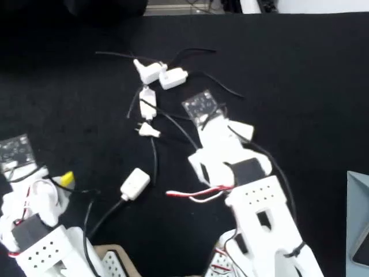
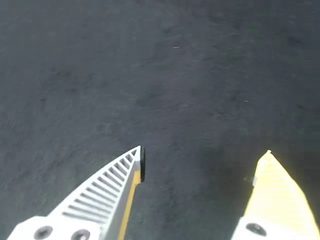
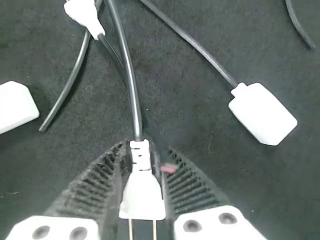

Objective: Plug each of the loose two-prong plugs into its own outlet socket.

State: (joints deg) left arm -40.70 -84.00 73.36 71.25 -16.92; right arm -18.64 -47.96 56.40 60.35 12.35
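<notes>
My right gripper (image 3: 145,148) is shut on a white two-prong plug (image 3: 142,192), prongs pointing back toward the wrist, with its black cable (image 3: 127,75) running away over the black cloth. A white socket block (image 3: 262,120) lies beside it, another white block (image 3: 15,107) on the other side, and a further plug (image 3: 82,12) farther off. In the high view, several white plugs and sockets lie scattered: a pair (image 1: 160,74), a plug (image 1: 149,131), and a block (image 1: 135,183). My left gripper (image 2: 204,161) stands open over bare cloth, its yellow fingertip (image 1: 67,178) at the near left.
Black cables (image 1: 173,124) cross the cloth between the white pieces. The right arm (image 1: 253,196) covers the middle right. A grey-blue object (image 1: 358,219) sits at the right edge, and a tan box corner (image 1: 112,257) at the front edge.
</notes>
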